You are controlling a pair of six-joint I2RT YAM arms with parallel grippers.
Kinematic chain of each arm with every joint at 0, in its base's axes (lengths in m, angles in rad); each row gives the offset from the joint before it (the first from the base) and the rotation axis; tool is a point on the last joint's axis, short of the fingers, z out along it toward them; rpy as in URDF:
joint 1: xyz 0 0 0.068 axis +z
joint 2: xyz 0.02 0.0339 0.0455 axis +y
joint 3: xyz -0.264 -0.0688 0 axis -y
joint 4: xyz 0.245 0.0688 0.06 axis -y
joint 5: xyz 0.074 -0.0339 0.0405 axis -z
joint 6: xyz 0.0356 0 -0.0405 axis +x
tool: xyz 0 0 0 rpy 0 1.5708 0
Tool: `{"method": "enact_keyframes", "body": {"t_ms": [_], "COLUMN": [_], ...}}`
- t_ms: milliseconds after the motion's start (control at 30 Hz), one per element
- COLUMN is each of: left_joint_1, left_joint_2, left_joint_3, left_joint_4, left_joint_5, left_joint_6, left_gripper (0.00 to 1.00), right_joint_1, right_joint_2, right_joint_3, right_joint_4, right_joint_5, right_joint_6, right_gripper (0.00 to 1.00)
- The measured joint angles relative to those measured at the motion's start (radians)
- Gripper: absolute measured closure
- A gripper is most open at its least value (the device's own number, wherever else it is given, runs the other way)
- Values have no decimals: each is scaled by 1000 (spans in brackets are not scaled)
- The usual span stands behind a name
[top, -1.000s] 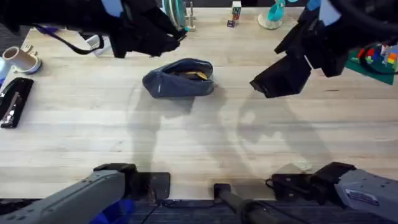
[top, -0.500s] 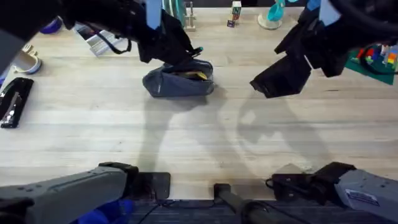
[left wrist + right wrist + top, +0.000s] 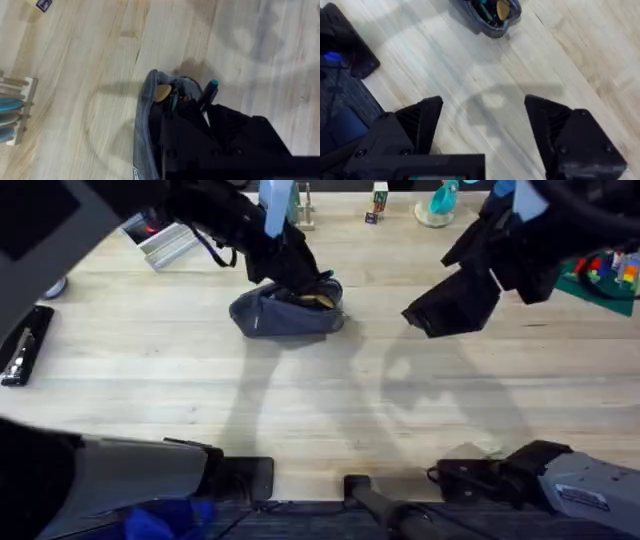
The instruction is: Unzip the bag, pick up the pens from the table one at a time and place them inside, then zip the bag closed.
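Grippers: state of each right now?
Left gripper: at the open pencil pouch mouth, closed.
Right gripper: open, empty, above the table.

The left end effector (image 3: 300, 278) sits right over the open top of the bag (image 3: 285, 312), so from above its fingertips can't be made out, nor whether they grip anything. In the left wrist view its dark body covers much of the bag's mouth; a pen (image 3: 208, 94) pokes out, only its teal-tipped end visible. What the yellowish thing (image 3: 162, 92) inside is, I can't tell. The bag's near end runs off that picture's edge.
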Motion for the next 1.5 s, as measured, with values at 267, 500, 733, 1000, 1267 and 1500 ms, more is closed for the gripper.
{"method": "enact_keyframes", "body": {"t_ms": [267, 500, 733, 1000, 1267, 1500], "left_joint_1": [-4, -39, -82, -85, -85, -85], "left_joint_2": [64, 127, 148, 148, 148, 148], "left_joint_3": [0, 0, 0, 0, 0, 0], "left_joint_4": [28, 53, 54, 53, 54, 56], "left_joint_5": [-28, -78, -180, -240, -255, -257], "left_joint_6": [0, 0, 0, -16, -23, -24], "left_gripper": [960, 960, 960, 960, 948, 210], "right_joint_1": [0, 0, 0, 0, 0, 0], "right_joint_2": [0, 0, 0, 0, 0, 0], "right_joint_3": [0, 0, 0, 0, 0, 0], "right_joint_4": [0, 0, 0, 0, 0, 0], "right_joint_5": [0, 0, 0, 0, 0, 0], "right_joint_6": [0, 0, 0, 3, 3, 3], "right_gripper": [6, 6, 5, 5, 5, 6]}}
